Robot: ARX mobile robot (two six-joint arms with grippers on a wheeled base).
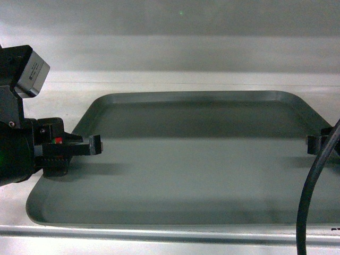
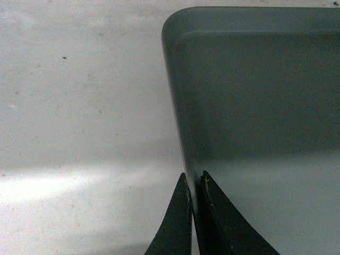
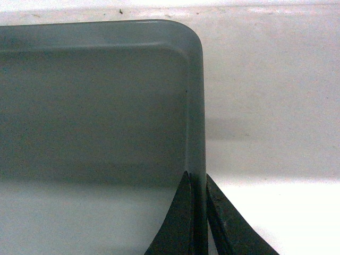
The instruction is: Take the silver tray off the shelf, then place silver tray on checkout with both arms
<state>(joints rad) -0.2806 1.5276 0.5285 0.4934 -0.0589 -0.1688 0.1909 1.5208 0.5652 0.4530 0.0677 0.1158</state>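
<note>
Dull grey silver tray (image 1: 186, 175) lies flat on the pale shelf (image 1: 159, 77), bare inside, rim raised

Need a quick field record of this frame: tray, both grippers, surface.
tray: silver tray, flat on the shelf, inside bare
left gripper: closed on the tray's left rim, one finger outside, one inside
right gripper: closed on the tray's right rim, same straddle
shelf lip: shiny front lip along the tray's near edge
lift: not started as far as the views show; tray looks level
cable: black cable crossing the near right corner in the head view
</note>
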